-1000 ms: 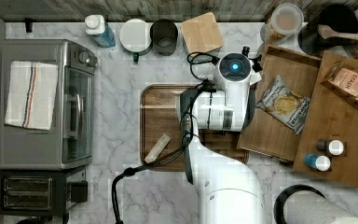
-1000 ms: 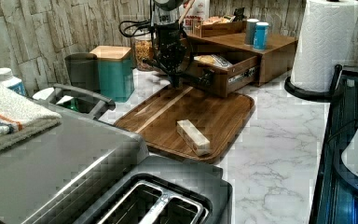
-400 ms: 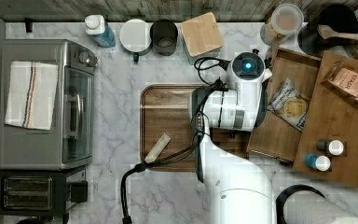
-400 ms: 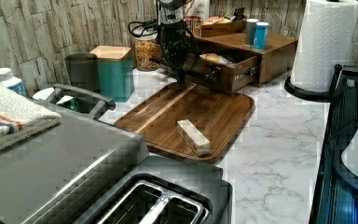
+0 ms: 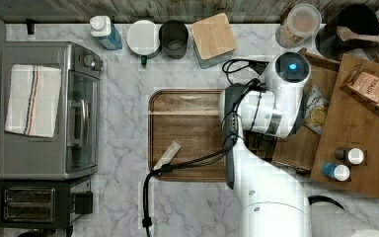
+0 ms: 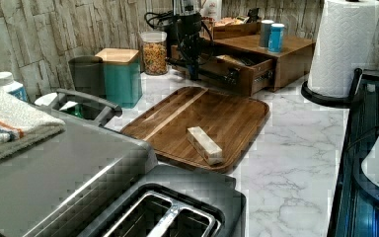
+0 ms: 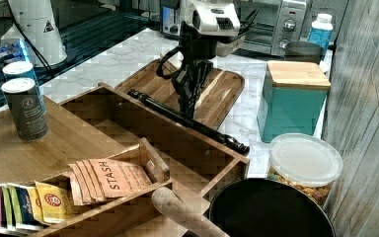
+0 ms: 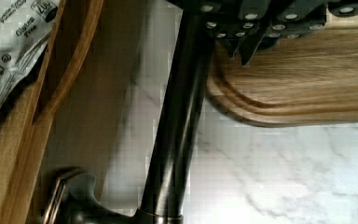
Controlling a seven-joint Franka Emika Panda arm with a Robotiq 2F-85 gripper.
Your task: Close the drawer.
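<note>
— Now, item one: drawer [image 7: 143, 123]?
— Reddish-brown wood, partly pulled out of the cabinet [image 6: 286, 54], a snack packet [image 5: 317, 109] inside. Dark bar handle [image 7: 187, 120] across its front.
— Gripper [image 7: 190, 101]?
— Pointing down, at the handle, between drawer front and tray [image 6: 202, 121]. Whether the fingers are apart or together, cannot tell.
— Tray contents?
— One pale block [image 6: 205, 144].
— Cabinet top?
— Two shakers [image 7: 22, 96].

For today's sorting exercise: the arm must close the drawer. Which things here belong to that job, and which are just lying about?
Belongs to the job:
drawer
drawer handle
gripper

Just lying about:
wooden tray
teal canister
paper towel roll
toaster oven
snack packet
</note>
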